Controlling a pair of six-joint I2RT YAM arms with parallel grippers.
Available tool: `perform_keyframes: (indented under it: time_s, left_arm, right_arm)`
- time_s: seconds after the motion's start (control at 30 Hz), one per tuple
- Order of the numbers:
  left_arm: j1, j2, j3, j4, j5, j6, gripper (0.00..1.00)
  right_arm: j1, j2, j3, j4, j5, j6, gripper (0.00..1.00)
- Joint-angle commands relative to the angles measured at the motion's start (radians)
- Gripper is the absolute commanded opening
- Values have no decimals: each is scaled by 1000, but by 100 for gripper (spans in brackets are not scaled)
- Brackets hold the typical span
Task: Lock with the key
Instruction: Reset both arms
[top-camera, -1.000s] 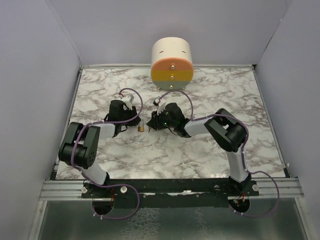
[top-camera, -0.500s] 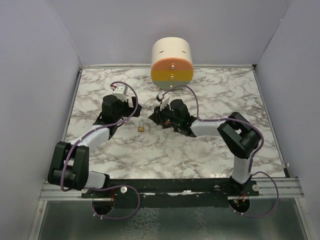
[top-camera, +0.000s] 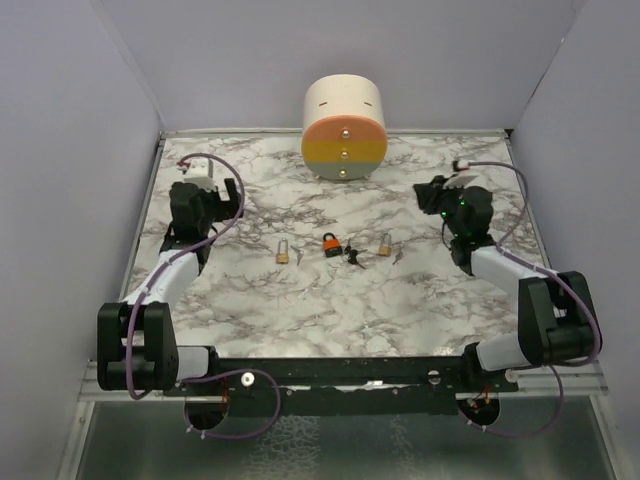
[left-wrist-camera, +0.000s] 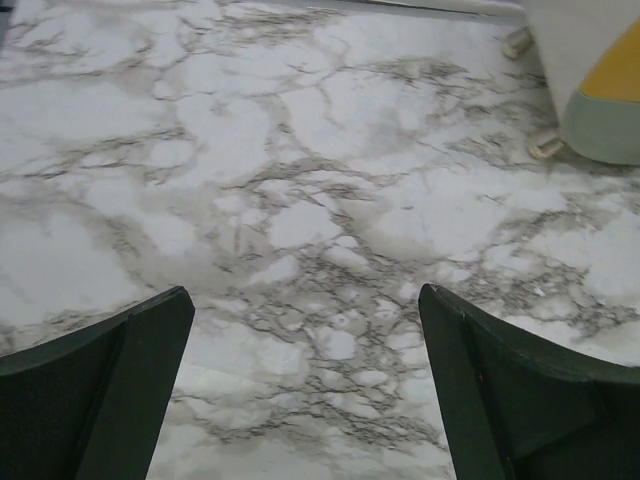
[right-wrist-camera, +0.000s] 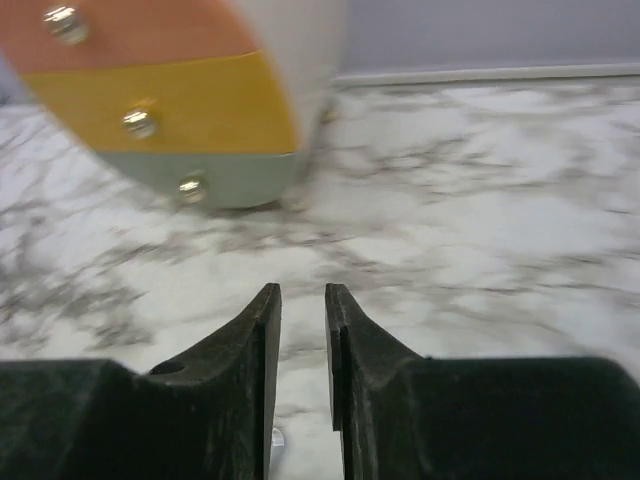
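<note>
Your grey-veined white marble tabletop (top-camera: 300, 300), lilac walls, black-headed key bunch (top-camera: 354, 257) at centre, left gripper (left-wrist-camera: 305, 385) spread wide at 10 o'clock, right gripper (right-wrist-camera: 301, 370) nearly closed, empty, at 2 o'clock

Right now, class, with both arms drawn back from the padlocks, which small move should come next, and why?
Probably the right gripper should open and keep drawing back to the right, away from the key. It lies on the table beside the orange padlock, and neither gripper holds anything; the left gripper is wide open.

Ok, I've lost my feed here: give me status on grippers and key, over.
Left gripper open, empty, far left. Right gripper nearly shut, nothing between fingers, far right. Key lying on table beside orange padlock, two brass padlocks flanking. Nothing blocking.
</note>
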Motion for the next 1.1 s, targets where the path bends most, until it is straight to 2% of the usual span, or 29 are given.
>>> perform_keyframes:
  time_s: [0.0, 0.03, 0.1, 0.17, 0.27, 0.73, 1.07]
  left_arm:
    - [171, -6, -18, 78, 105, -56, 99]
    - [186, -6, -25, 88, 97, -43, 99]
    - [190, -9, -35, 90, 67, 21, 99]
    - [189, -7, -46, 97, 42, 57, 99]
    - [189, 9, -55, 121, 32, 84, 99]
    - [187, 42, -105, 255, 65, 51, 99]
    - [187, 40, -136, 299, 90, 67, 99]
  right_arm:
    - [-299, -136, -100, 90, -73, 154, 37]
    - [-358, -153, -117, 91, -76, 178, 53]
    - [-449, -179, -148, 100, -69, 201, 72]
    - [-480, -201, -168, 98, -32, 185, 85]
    - [-482, -203, -172, 92, 2, 151, 94]
    - [-482, -202, -257, 172, -9, 126, 96]
    - [-482, -187, -247, 169, -39, 119, 97]
